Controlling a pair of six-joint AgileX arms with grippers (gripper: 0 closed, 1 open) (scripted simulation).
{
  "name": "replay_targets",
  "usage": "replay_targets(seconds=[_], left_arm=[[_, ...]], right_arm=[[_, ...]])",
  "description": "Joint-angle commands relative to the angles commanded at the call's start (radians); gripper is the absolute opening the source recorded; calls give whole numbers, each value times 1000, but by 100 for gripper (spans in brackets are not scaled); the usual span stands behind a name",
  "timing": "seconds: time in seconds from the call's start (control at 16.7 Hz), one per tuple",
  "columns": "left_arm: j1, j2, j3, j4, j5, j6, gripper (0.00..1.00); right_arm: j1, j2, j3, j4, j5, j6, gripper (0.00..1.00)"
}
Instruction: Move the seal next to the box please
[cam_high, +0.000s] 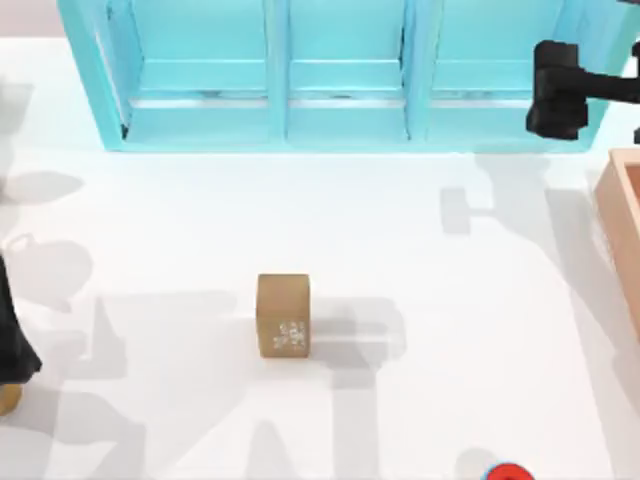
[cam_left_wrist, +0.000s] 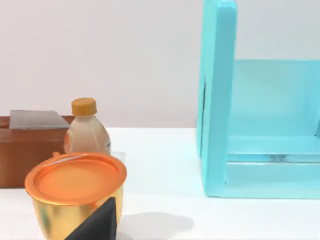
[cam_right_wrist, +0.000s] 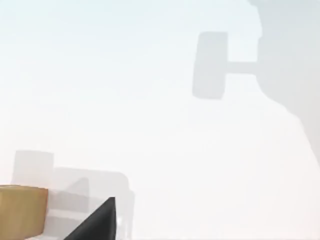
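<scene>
The seal (cam_high: 283, 315), a small tan-brown block with faint white marks on one face, stands upright on the white table a little left of centre; one corner of the seal (cam_right_wrist: 20, 210) appears in the right wrist view. The box (cam_high: 622, 215), peach with thick walls, is cut off by the top view's right edge. My right gripper (cam_high: 558, 92) hovers high at the back right, in front of the shelf, far from the seal and holding nothing I can see. My left arm (cam_high: 10, 335) is parked at the left edge.
A big turquoise shelf unit (cam_high: 300, 80) spans the back of the table. In the left wrist view, a gold cup with an orange lid (cam_left_wrist: 75, 192), a small bottle (cam_left_wrist: 86, 132) and a brown case (cam_left_wrist: 22, 150) stand near the left arm. A red object (cam_high: 508, 472) lies at the front edge.
</scene>
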Motion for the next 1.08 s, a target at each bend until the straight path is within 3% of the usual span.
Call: replay_targets(seconds=[1.08], left_arm=[[0, 0, 0, 0, 0, 0, 100]], right_arm=[[445, 1019, 1100, -695, 9, 454, 100]])
